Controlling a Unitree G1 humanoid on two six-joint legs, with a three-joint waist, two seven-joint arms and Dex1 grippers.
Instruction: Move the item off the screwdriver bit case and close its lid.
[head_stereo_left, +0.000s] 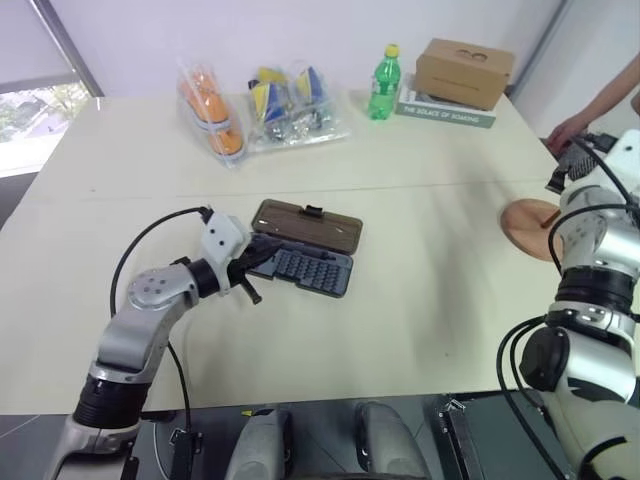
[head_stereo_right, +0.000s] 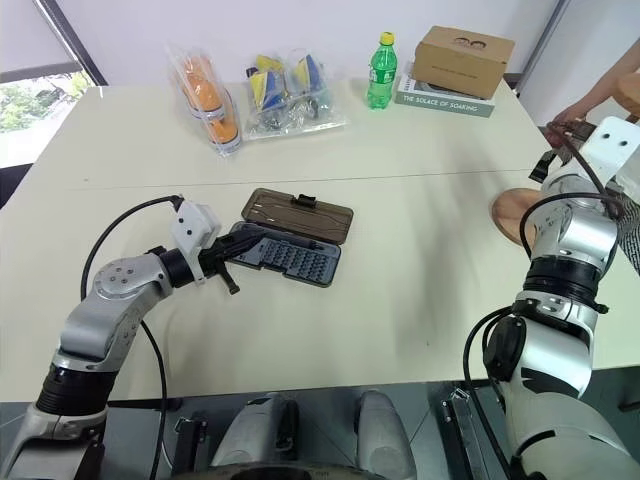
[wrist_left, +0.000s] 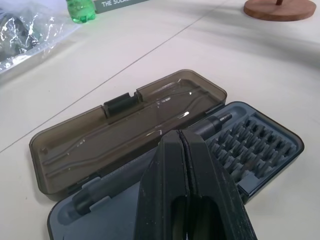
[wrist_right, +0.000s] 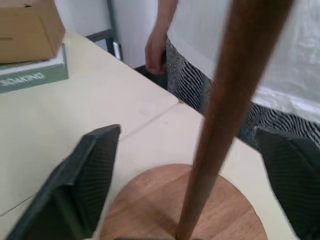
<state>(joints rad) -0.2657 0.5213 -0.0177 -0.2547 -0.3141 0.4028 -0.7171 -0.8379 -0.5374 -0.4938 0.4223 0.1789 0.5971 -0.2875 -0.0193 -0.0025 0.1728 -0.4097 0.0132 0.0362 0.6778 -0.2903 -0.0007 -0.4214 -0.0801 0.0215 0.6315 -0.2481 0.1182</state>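
Wooden and light brown, the stand (wrist_right: 210, 150) sits on the table (head_stereo_left: 420, 300) near its right edge, well away from the screwdriver bit case (head_stereo_left: 310, 268). Look at your right gripper (wrist_right: 195, 175): its two black fingers (wrist_right: 85, 185) are spread wide, one on each side of the thin rod. The rod rises between them, and neither finger touches it, so your right gripper holds nothing. The stand's round base (head_stereo_left: 532, 226) lies flat on the table just under that gripper. Now look at your left gripper (wrist_left: 186, 165): its fingers are pressed tight together with nothing between them. It hangs over the near left end of the case, and you cannot tell if the tips touch the case. The case lies open in the middle of the table, and rows of little bits show in its dark tray. The lid (head_stereo_left: 305, 226) lies flat on the table on the far side of the tray, with its small black latch tab (wrist_left: 119, 104) on its far edge. At the back of the table you can see clear plastic bags (head_stereo_left: 255, 105), a green bottle (head_stereo_left: 384, 84) and a cardboard box (head_stereo_left: 465, 71) on a book (head_stereo_left: 440, 110). A person's hand (head_stereo_left: 572, 128) is near the table's right side, past the stand.
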